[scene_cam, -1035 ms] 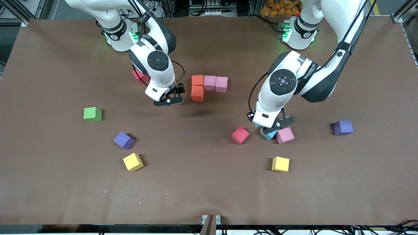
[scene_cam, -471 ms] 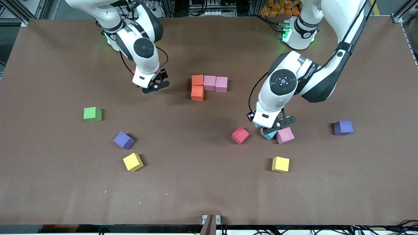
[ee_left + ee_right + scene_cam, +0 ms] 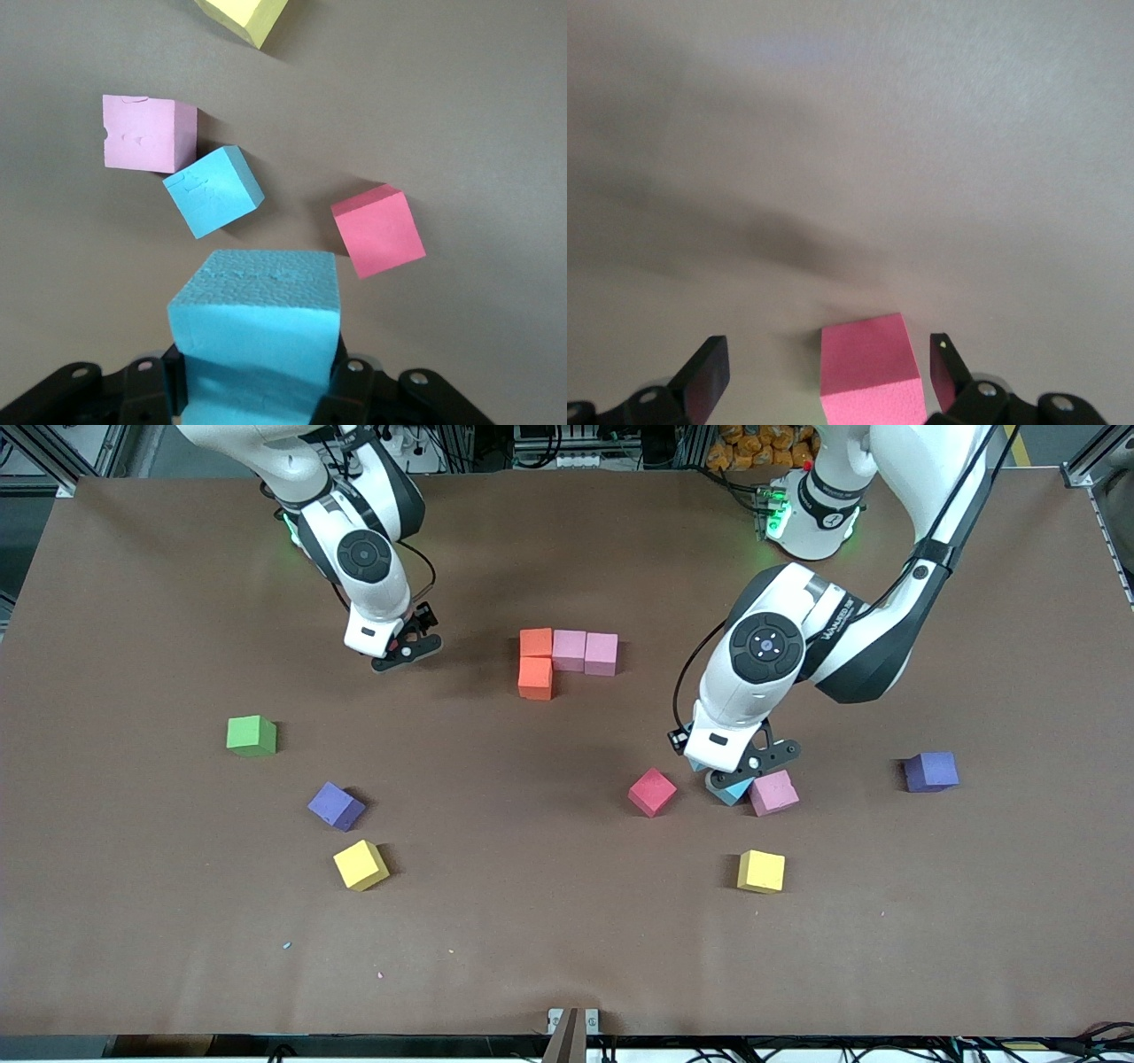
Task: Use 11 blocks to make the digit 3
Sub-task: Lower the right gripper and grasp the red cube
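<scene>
a: front view — the right gripper (image 3: pixel 400 648) has been drawn back from the orange blocks (image 3: pixel 535 662) toward ten o'clock, fingers spread, the figure barely begun.

b: left wrist view — a light blue block (image 3: pixel 257 341) is pinched by the left gripper (image 3: pixel 257 394).

a: right wrist view — a red block (image 3: pixel 868 367) is seen on the brown table (image 3: pixel 850 133).

The left gripper (image 3: pixel 742 772) hangs over a light blue cube (image 3: pixel 732 790), with a pink cube (image 3: pixel 773 792) just beside its jaws and a red cube (image 3: pixel 652 791) near.
</scene>
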Available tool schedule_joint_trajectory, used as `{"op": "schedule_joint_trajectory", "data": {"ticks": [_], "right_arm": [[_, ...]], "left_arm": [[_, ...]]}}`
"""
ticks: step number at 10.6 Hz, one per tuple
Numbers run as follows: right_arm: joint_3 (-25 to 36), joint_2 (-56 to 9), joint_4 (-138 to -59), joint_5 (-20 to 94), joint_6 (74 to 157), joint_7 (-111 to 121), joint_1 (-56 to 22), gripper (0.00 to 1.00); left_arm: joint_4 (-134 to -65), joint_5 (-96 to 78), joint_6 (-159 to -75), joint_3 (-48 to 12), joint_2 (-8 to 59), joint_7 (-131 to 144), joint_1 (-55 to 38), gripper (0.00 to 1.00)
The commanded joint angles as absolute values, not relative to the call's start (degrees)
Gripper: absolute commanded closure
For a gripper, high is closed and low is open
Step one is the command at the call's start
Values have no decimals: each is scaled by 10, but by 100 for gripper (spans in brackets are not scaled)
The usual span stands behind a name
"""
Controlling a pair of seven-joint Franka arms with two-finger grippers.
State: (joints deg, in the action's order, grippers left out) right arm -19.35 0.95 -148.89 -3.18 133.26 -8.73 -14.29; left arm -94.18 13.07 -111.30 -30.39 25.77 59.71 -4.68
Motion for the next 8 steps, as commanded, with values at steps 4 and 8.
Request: {"op": "schedule_joint_trajectory", "data": {"ticks": [4,8], "right_arm": [[-140,35,-1552,-15,1339,33,-139,0],[-139,30,-1570,39,1339,64,-142,0]], "left_arm": [[-933,142,-1102,-306,261,591,-47,98],[-933,142,-1102,-306,263,593,-47,98]]}}
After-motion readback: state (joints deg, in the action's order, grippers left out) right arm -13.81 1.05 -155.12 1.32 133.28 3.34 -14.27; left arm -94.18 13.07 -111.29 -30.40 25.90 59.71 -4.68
